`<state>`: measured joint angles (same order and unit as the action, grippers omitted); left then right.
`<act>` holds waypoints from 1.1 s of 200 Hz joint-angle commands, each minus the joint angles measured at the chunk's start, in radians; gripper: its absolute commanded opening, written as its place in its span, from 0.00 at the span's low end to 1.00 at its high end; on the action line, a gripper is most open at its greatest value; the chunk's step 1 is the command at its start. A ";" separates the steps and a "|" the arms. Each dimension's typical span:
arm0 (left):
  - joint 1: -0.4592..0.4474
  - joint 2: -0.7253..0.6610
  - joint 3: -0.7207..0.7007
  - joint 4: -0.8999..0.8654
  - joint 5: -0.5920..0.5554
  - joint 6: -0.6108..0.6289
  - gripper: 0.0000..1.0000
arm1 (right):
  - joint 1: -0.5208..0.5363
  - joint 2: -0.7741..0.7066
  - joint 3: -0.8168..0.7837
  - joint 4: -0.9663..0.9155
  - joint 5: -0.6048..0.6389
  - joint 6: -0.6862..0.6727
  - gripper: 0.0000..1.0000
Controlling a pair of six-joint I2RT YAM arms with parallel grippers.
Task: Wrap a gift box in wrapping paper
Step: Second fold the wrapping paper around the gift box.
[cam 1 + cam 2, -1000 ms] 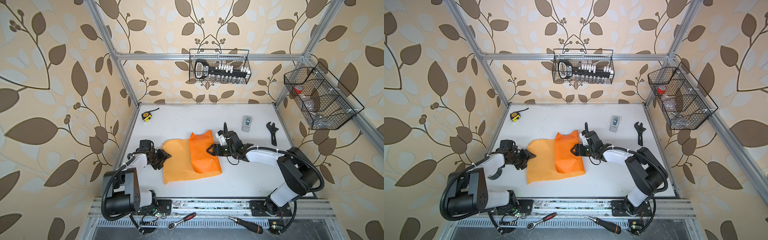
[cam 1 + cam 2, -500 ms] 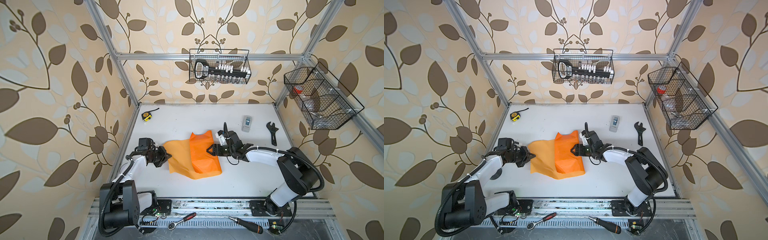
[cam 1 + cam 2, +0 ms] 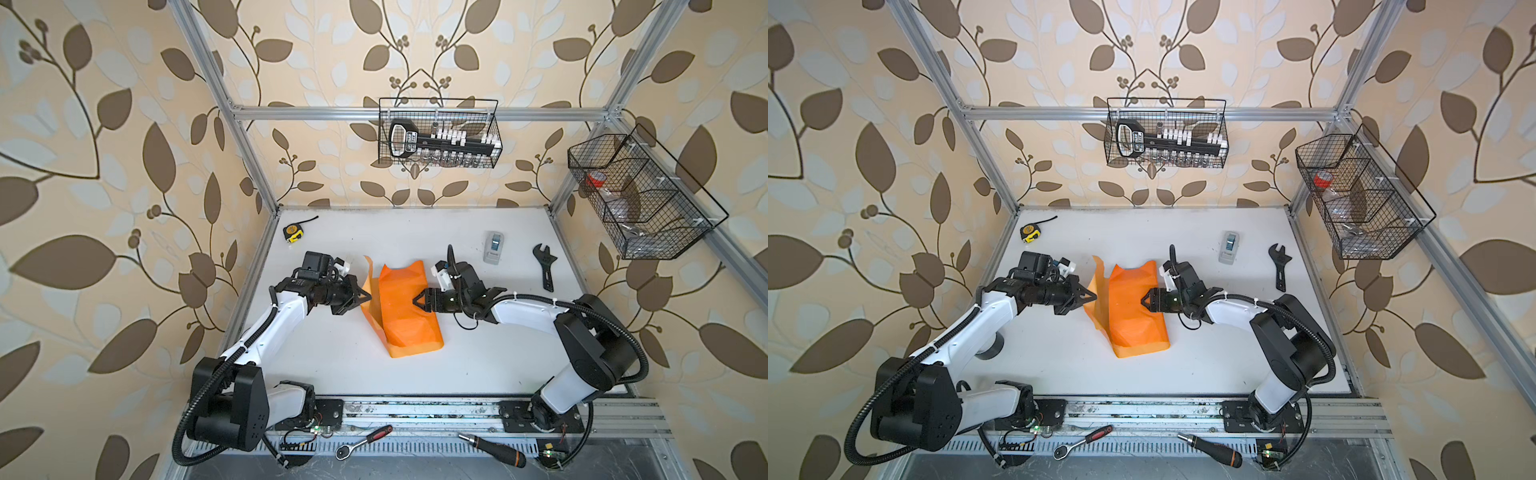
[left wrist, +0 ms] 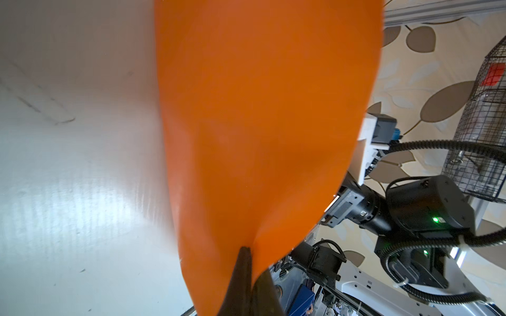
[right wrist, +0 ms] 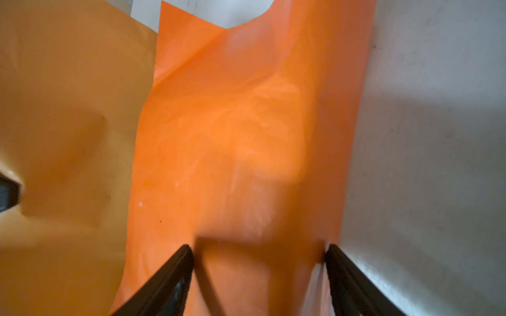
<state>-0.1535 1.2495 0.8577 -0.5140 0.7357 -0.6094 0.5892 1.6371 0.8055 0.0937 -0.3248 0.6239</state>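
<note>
My left gripper (image 3: 369,297) is pinched tight on the left edge of the wrapping paper (image 3: 409,320), holding that flap up off the white table (image 3: 332,357) so it stands nearly upright beside the hump in the sheet. My right gripper (image 3: 417,299) has its jaws spread wide, tips against the paper on the hump's right side, and I cannot tell whether they squeeze anything beneath. The gift box is hidden from me; only the paper's hump shows, mid-table between the two grippers
</note>
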 commanded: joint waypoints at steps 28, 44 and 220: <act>-0.102 0.091 0.139 -0.113 -0.014 0.054 0.00 | 0.012 0.004 -0.012 -0.048 0.013 -0.013 0.77; -0.132 0.128 0.177 -0.142 -0.038 0.066 0.00 | 0.013 0.002 -0.012 -0.051 0.013 -0.016 0.77; -0.385 0.567 0.514 -0.157 -0.110 0.049 0.00 | 0.039 -0.003 -0.015 -0.045 0.018 -0.003 0.75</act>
<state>-0.5171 1.7947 1.3388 -0.6945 0.6178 -0.5564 0.6170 1.6356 0.8055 0.0914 -0.3092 0.6319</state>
